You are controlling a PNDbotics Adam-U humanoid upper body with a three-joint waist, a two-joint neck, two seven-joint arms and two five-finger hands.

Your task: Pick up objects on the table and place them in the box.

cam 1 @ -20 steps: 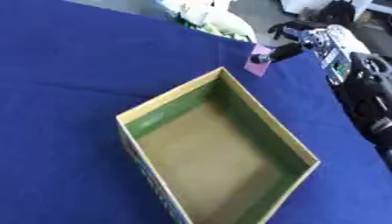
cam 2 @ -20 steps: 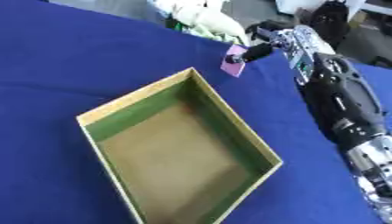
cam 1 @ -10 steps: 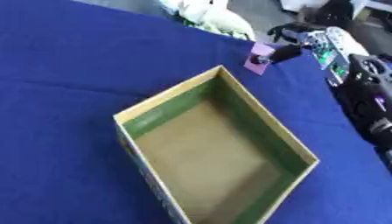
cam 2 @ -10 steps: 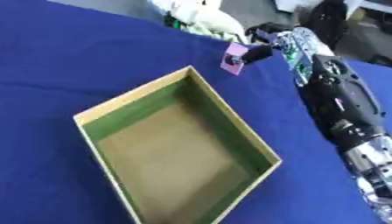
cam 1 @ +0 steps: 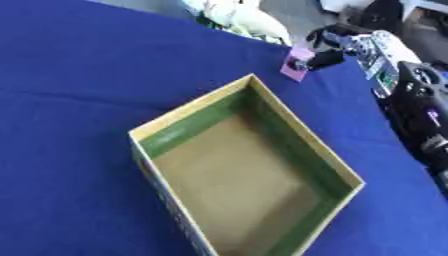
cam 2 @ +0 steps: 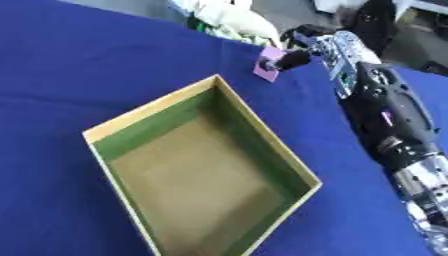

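An open cardboard box (cam 1: 166,130) with green inner walls and a brown floor lies on the blue table; nothing shows inside it. My right hand (cam 1: 339,46) comes in from the upper right, and its fingers pinch a small flat pink object (cam 1: 296,69), held just beyond the box's far corner and above the cloth. The black right forearm (cam 2: 385,120) runs along the right side of the picture. My left hand shows in neither view.
A pale white and green heap (cam 1: 236,17) lies at the table's far edge, just behind the pink object. Blue cloth (cam 1: 79,75) stretches to the left of the box. Dark equipment (cam 2: 385,20) stands beyond the table at the upper right.
The pink object and my right hand stay near the box's far corner. The whole picture has shifted a little, so the camera has moved.
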